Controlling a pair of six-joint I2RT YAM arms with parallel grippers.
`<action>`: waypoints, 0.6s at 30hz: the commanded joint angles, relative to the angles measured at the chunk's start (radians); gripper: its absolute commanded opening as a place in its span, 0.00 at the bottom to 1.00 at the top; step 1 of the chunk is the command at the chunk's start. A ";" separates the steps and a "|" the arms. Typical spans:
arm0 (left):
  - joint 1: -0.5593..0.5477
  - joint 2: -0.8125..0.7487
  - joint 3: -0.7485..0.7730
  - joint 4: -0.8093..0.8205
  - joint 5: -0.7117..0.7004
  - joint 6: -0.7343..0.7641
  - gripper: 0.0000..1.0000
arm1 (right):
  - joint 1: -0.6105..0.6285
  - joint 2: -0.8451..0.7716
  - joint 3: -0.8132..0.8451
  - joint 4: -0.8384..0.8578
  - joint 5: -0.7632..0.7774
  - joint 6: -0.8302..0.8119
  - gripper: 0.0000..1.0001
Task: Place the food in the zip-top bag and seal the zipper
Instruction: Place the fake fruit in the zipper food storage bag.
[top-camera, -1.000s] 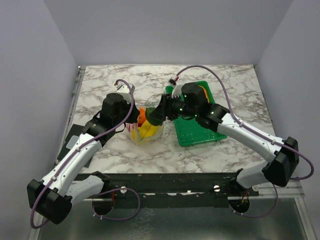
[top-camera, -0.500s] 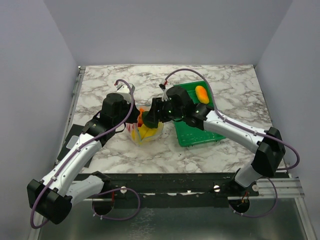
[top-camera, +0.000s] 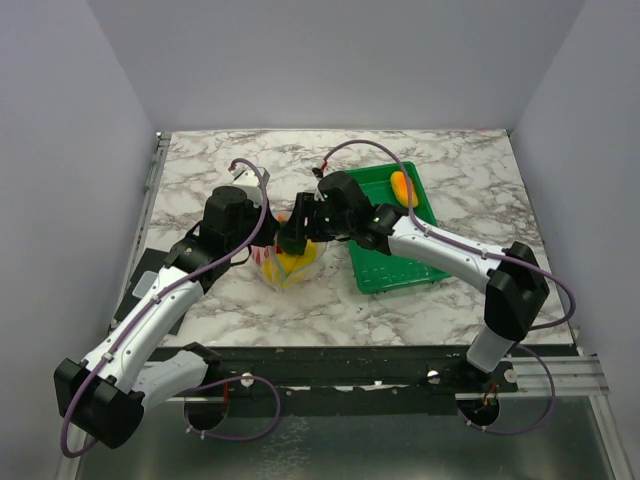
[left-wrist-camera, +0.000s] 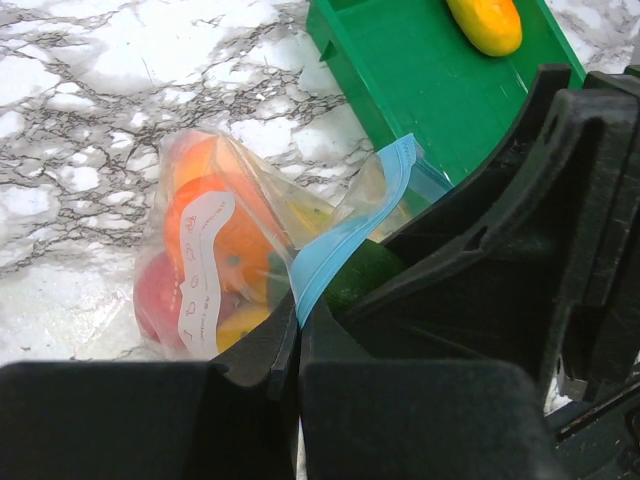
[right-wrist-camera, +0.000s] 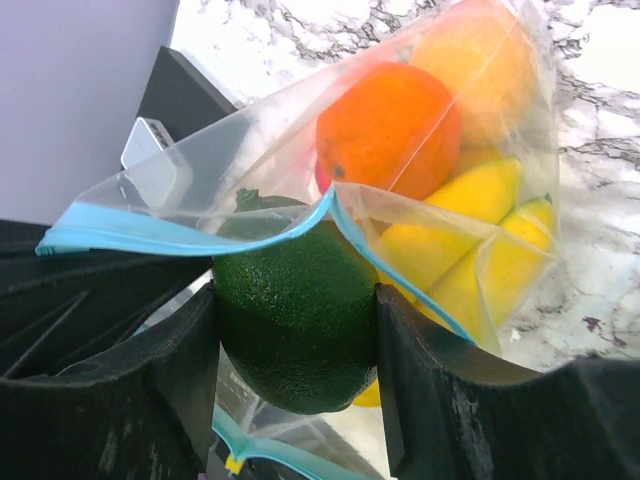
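Marbled tabletop (top-camera: 200, 170), centre-left: zip-top bag (left-wrist-camera: 215, 260), thin, crinkly, likely slippery, part-filled with light-looking plastic fruit. Best taken at the blue zipper (left-wrist-camera: 345, 235), where the left gripper (left-wrist-camera: 298, 345) pinches the rim. Right gripper (right-wrist-camera: 295, 330), clamped on a dark green piece (right-wrist-camera: 295, 300), crowds the mouth. Green tray (top-camera: 395, 270) alongside holds one orange-yellow piece (top-camera: 403, 186).

Bag (top-camera: 288, 266) left of tray (top-camera: 392, 270)
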 joint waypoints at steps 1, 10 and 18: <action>-0.002 -0.010 -0.002 0.003 -0.011 -0.009 0.00 | 0.009 0.039 0.005 0.097 -0.029 0.107 0.32; -0.002 -0.011 0.000 0.003 -0.007 -0.010 0.00 | 0.014 0.102 -0.014 0.166 -0.080 0.191 0.33; -0.001 -0.013 -0.002 0.003 -0.014 -0.008 0.00 | 0.020 0.087 -0.043 0.190 -0.083 0.188 0.57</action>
